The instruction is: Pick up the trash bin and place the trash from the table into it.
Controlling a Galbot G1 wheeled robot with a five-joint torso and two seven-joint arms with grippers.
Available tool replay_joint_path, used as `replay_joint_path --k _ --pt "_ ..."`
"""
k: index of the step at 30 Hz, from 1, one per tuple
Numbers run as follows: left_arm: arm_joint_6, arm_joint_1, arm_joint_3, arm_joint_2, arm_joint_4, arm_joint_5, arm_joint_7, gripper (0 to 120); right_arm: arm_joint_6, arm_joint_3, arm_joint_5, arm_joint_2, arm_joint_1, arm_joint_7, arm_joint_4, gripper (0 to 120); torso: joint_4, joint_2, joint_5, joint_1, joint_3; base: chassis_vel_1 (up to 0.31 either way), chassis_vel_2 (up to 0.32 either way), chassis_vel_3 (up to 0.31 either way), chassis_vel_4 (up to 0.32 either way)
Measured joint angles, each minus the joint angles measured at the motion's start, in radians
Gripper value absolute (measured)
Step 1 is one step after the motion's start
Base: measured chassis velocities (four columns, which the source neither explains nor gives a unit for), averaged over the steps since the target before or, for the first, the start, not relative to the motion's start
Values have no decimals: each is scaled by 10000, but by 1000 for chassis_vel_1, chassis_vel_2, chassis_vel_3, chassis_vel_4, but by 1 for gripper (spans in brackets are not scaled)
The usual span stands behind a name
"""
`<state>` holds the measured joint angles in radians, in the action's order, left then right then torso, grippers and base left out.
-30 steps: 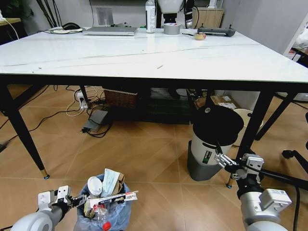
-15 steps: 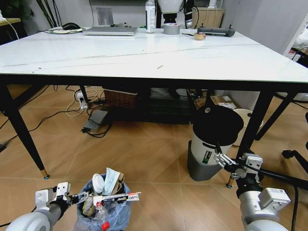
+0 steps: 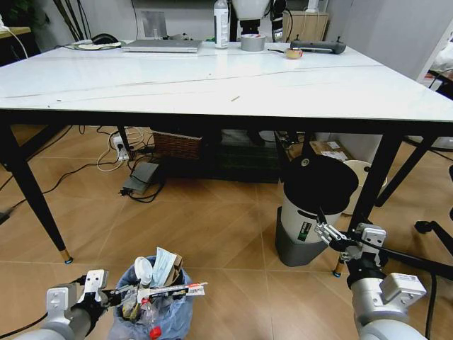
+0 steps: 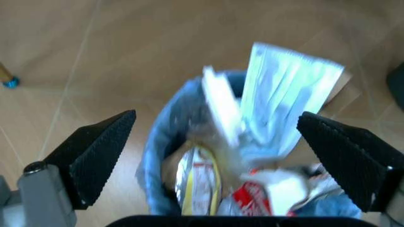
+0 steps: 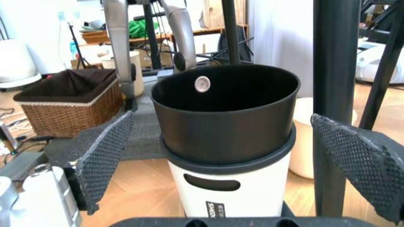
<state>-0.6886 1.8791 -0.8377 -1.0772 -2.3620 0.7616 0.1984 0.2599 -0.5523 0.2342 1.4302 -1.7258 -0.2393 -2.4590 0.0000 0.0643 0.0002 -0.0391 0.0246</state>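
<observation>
Head view: trash bin point(image 3: 157, 312) beside left gripper point(image 3: 117, 296).

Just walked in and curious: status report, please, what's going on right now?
Left tool open beside blue-bagged trash bin, low over floor. Bin full of wrappers. Right tool open, facing grey-white bin with black rim.

Black-rimmed white bin point(image 5: 225, 137) between open end effector point(image 5: 230, 156) fingers
</observation>
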Motion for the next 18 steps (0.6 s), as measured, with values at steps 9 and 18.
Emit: replay_joint_path --k 9,18 --pt "1991 -533 136 -343 -7 -2507 -1374 100 191 239 98 435 -16 -203 -277 100 -2 0 -4 0 1 0 0 0 0" --pt "3654 -513 -7 -453 -979 -3271 -1507 100 550 848 -70 861 -163 -312 -405 100 0 0 -2 0 1 0 0 0 0"
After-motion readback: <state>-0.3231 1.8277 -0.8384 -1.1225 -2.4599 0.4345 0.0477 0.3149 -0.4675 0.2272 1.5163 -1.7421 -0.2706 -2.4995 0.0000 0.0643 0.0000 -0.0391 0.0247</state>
